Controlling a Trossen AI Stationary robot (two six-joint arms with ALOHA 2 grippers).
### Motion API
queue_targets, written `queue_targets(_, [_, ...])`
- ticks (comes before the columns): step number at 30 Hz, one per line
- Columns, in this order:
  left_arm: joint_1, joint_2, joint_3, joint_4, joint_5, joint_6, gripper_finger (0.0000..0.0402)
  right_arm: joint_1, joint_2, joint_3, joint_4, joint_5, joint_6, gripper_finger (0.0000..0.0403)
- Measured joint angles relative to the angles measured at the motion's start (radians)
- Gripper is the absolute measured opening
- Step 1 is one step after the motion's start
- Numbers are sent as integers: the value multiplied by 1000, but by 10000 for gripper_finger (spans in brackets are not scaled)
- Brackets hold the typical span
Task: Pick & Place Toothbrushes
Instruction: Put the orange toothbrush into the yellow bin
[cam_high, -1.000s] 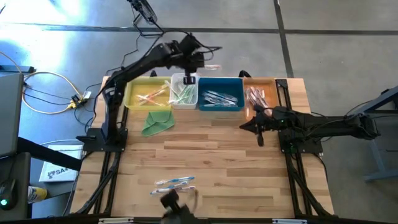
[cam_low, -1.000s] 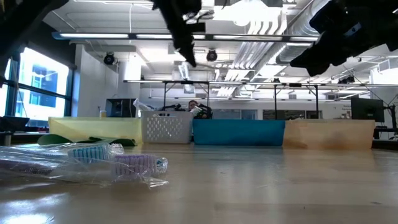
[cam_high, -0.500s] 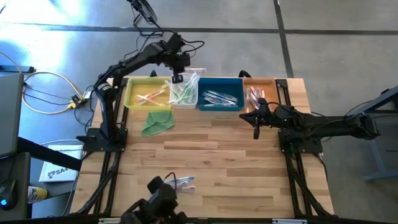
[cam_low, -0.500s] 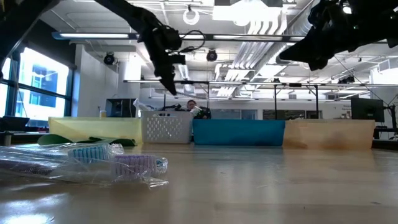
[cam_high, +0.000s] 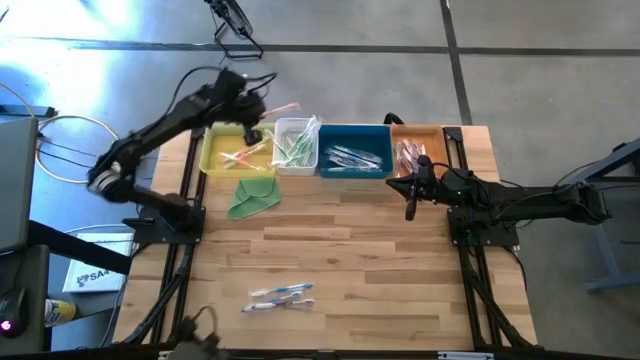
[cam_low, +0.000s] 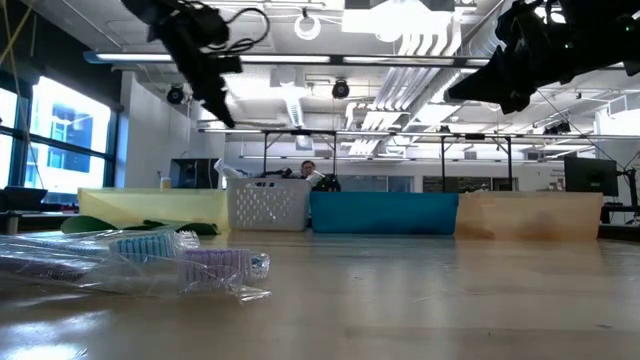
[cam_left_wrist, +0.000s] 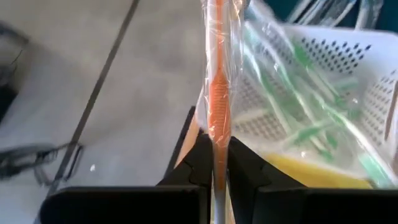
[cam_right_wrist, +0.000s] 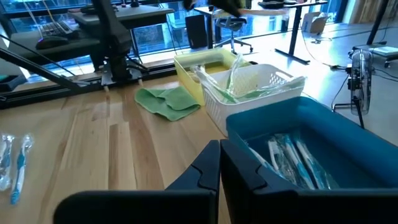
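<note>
My left gripper (cam_high: 252, 130) hangs above the far edge of the yellow bin (cam_high: 232, 152), shut on an orange toothbrush (cam_high: 281, 107) in a clear wrapper. Beside that bin stand a white basket (cam_high: 296, 146) with green toothbrushes, a blue bin (cam_high: 354, 152) with blue-white ones and an orange bin (cam_high: 422, 152). Three wrapped toothbrushes (cam_high: 280, 295) lie flat near the table's front edge. My right gripper (cam_high: 408, 210) waits shut above the table, just in front of the orange bin. My left gripper pinches the orange toothbrush's handle (cam_left_wrist: 217, 138) with its wrapper between the two fingers (cam_left_wrist: 200, 163), near one end. The toothbrush runs straight on ahead of the fingers, along them. It is lifted clear, its free end out above the white basket's corner (cam_left_wrist: 249, 93).
A folded green cloth (cam_high: 252, 196) lies on the table in front of the yellow bin. The four bins form a row along the far edge. Bare wood lies between them and the loose toothbrushes (cam_low: 150, 262) in front.
My left gripper has swung from above the white basket toward the table's left edge and somewhat down, still shut on the orange toothbrush, which stays clear of the bins. My right gripper has turned a little in place.
</note>
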Motion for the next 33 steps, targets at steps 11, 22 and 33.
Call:
queue_targets(11, [-1,-328,-381,61,-215,-264,17,0,0,0,0,0,4,5])
queue_targets(22, [-1,-340,-548,72,-282,-412,17,0,0,0,0,-4,8,5])
queue_targets(33, [-1,-340,-644,190,-355,-400,22,0,4,0,0,-4,8,5])
